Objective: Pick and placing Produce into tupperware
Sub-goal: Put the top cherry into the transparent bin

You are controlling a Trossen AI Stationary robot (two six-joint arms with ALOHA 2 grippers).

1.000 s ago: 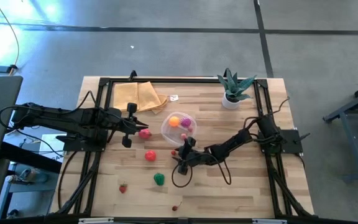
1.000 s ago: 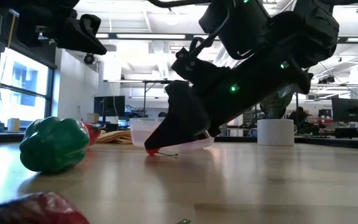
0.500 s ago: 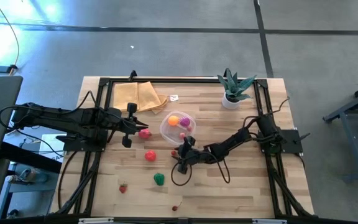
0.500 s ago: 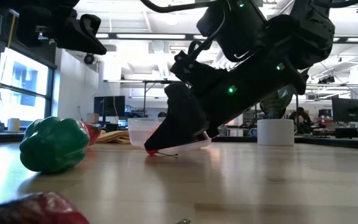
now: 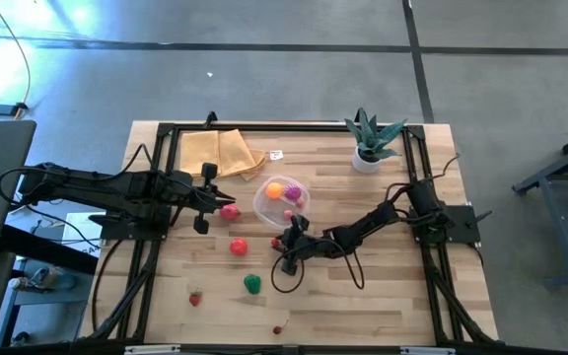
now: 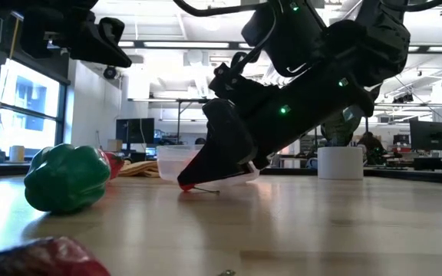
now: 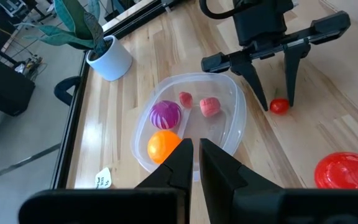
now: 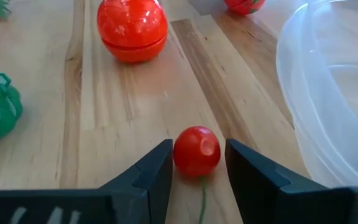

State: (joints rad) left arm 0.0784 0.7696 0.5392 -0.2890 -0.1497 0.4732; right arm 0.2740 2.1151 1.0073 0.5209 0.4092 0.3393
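The clear round tupperware (image 5: 262, 202) stands on the table's middle and holds an orange (image 7: 163, 144), a purple piece (image 7: 165, 114) and two small red pieces (image 7: 210, 106). My right gripper (image 8: 197, 148) is open and low at the table just near of it. Its fingers stand on either side of a small red cherry (image 8: 196, 151) that lies on the wood. My left gripper (image 7: 194, 149) is shut and empty, hovering left of the tupperware beside a red fruit (image 5: 229, 210). A red tomato (image 5: 238, 247), a green pepper (image 5: 252, 284) and a strawberry (image 5: 195, 297) lie on the table nearer me. My right gripper has one finger (image 8: 157, 168) close against the cherry's side (image 8: 180, 152) and the other (image 8: 244, 168) a sliver off it, coming slanting down from the table's right. Whether either finger touches the cherry, I cannot tell. The cherry rests on the table.
A spiky potted plant (image 5: 367, 158) stands at the far right, a folded yellow cloth (image 5: 220, 153) at the far left. Another tiny cherry (image 5: 277, 328) lies near the near edge. A black cable loop (image 5: 289, 281) trails below my right arm. Black frame rails border the table.
My right gripper has crept slightly toward the table's left, staying low around the cherry.
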